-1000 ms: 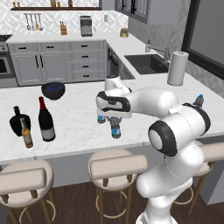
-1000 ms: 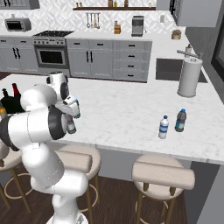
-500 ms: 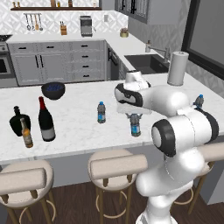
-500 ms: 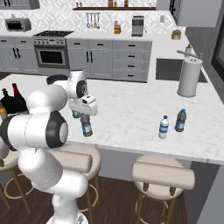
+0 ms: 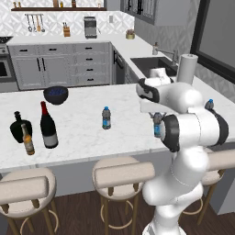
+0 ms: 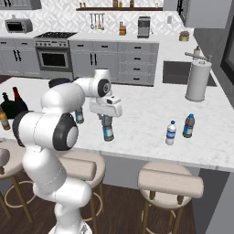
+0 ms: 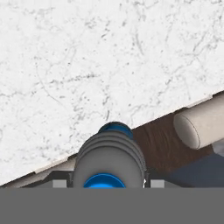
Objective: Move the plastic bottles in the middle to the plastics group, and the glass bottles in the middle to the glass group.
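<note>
Left base view, taken from left to right: far to the end effector's left on the white marble surface (image 5: 78, 133) stand the squat black bottle (image 5: 19, 129) and the slim brown beer bottle (image 5: 28, 140), close together, with the tall wine bottle (image 5: 47, 126) just beside them on the side nearer the end effector. Behind them sits a dark bowl (image 5: 56, 94); whether anything lies in it cannot be told. Between the glass bottles and the end effector, one small water bottle (image 5: 106, 118) stands upright and alone in the middle of the surface. The end effector (image 5: 157, 120) hangs near the front edge, pointing down, clamped on a second water bottle, the held bottle (image 5: 157, 128), gripped near its cap and hanging straight below. Whether its base touches the surface cannot be told. The arm's own white elbow covers the ground to the end effector's right, where one blue cap of the plastics pair (image 5: 209, 103) peeks over it. A paper towel roll (image 5: 187, 69) stands beyond, by the sink (image 5: 151, 64).

Right base view: the end effector (image 6: 106, 119) holds the held bottle (image 6: 108, 131) upright near the front edge. Well to its right stand the two bottles of the plastics pair (image 6: 178, 129), near one another, with open marble between them and the end effector.

Hand view: the held bottle (image 7: 109, 162) rises between the dark fingers (image 7: 59, 183), seen from above, over the surface edge (image 7: 52, 165), with a stool seat (image 7: 199, 122) below.
</note>
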Robot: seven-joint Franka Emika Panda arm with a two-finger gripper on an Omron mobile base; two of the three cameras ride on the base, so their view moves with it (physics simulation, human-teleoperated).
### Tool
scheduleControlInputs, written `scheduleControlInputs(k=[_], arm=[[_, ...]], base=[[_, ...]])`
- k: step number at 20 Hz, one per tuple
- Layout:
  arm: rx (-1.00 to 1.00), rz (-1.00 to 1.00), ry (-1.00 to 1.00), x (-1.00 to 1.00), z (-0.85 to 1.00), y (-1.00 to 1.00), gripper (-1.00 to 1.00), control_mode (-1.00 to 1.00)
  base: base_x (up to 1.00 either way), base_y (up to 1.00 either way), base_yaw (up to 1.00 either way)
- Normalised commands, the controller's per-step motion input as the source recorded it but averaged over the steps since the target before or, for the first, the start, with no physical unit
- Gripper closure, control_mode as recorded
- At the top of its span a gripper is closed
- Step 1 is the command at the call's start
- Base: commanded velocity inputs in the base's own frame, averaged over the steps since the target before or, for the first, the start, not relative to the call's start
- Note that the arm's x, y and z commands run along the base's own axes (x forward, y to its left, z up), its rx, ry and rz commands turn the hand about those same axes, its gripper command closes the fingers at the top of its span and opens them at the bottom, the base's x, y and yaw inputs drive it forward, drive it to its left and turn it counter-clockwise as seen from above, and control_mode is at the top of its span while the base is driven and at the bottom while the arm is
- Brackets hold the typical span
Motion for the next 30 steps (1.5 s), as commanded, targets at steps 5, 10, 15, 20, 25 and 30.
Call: scheduleControlInputs(k=[5,10,15,20,25,30], arm=[[-0.02,0.0,0.09,0.52,0.0,-0.64,1.0,-1.0],[-0.02,0.0,-0.13,0.29,0.0,-0.75,1.0,-1.0],[-0.01,0.0,-0.14,0.24,-0.04,-0.8,1.0,-1.0],[0.02,0.02,-0.1,0.17,-0.06,-0.69,1.0,-1.0],[0.0,0.0,-0.04,0.24,-0.2,-0.61,1.0,-1.0],[-0.01,0.0,-0.13,0.27,-0.38,-0.29,1.0,-1.0]], base=[[0.0,0.0,0.0],[0.0,0.0,0.0],[0.0,0.0,0.0],[0.0,0.0,0.0],[0.0,0.0,0.0],[0.0,0.0,0.0]])
